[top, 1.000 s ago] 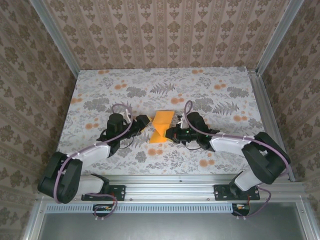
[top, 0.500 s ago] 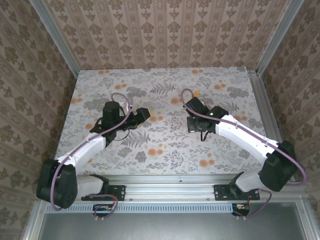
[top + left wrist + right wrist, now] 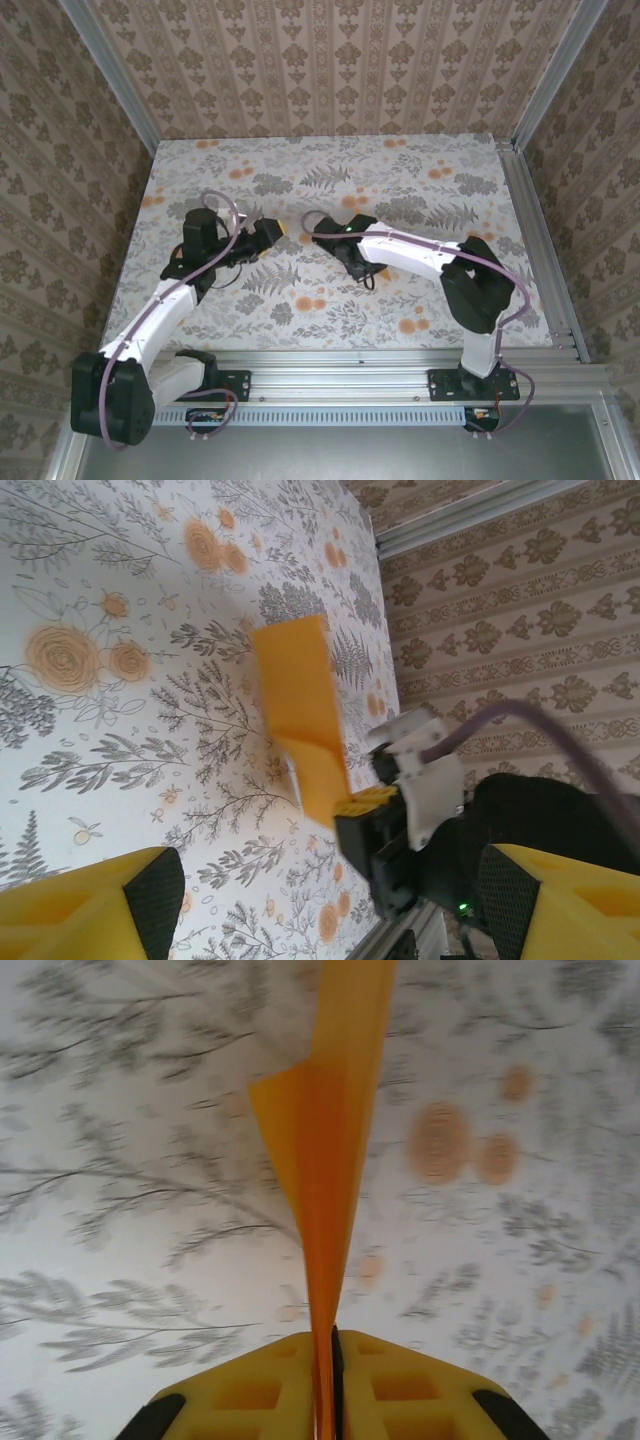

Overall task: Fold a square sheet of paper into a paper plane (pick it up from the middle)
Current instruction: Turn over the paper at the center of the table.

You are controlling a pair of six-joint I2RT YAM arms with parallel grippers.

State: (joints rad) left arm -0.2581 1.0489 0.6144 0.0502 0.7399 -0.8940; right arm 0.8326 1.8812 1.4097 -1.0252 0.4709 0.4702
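**A:** Status of the paper plane [image 3: 300, 715]?

**B:** It is clamped in the right pincer [image 3: 328, 1348]. One end is gripped between the two yellow fingers [image 3: 255, 1390], which are closed tight on it. The rest is held out ahead of the right pincer.

**A:** Shape?

**B:** It is folded narrow. From the right wrist it is seen edge-on, with one flap splayed off to the side partway out from the right pincer. From the left wrist it is seen flat, as a long orange strip running away from the right pincer.

**A:** Is it on the tabletop [image 3: 430, 190]?

**B:** It is carried above it, with the flowered tabletop lying beneath the right pincer. Whether the end farthest from the right pincer touches down cannot be told.

**A:** Left pincer [image 3: 267, 231]?

**B:** Released. The jaws are spread wide, with open space between them. It is placed to the left of the right pincer, near but apart from it, and is pointed toward it. The paper plane is kept apart from it, on the right pincer's side.
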